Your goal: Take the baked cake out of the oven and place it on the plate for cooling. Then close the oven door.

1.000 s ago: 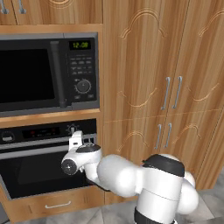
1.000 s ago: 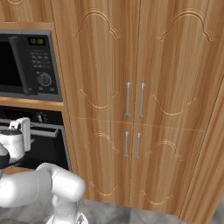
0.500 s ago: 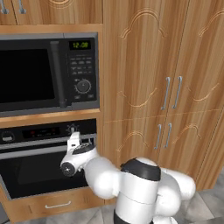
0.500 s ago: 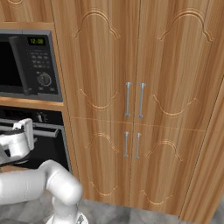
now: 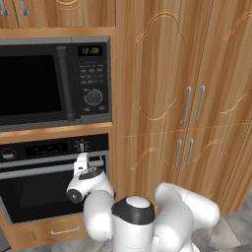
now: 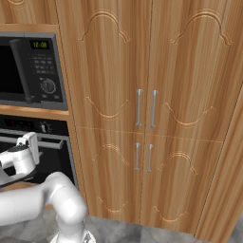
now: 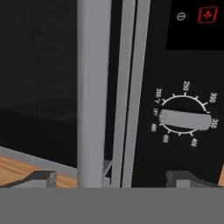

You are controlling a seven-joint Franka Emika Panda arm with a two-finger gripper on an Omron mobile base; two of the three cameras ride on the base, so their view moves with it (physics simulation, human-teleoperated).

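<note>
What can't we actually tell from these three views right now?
- Inside the black built-in oven: no cake can be made out behind the dark glass oven door in the hand view or left base view.
- The oven's left part: cut off by the right base view's left edge.

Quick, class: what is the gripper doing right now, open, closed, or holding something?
Gripper: open, fingertips either side of the oven door handle, not yet closed on it.
</note>
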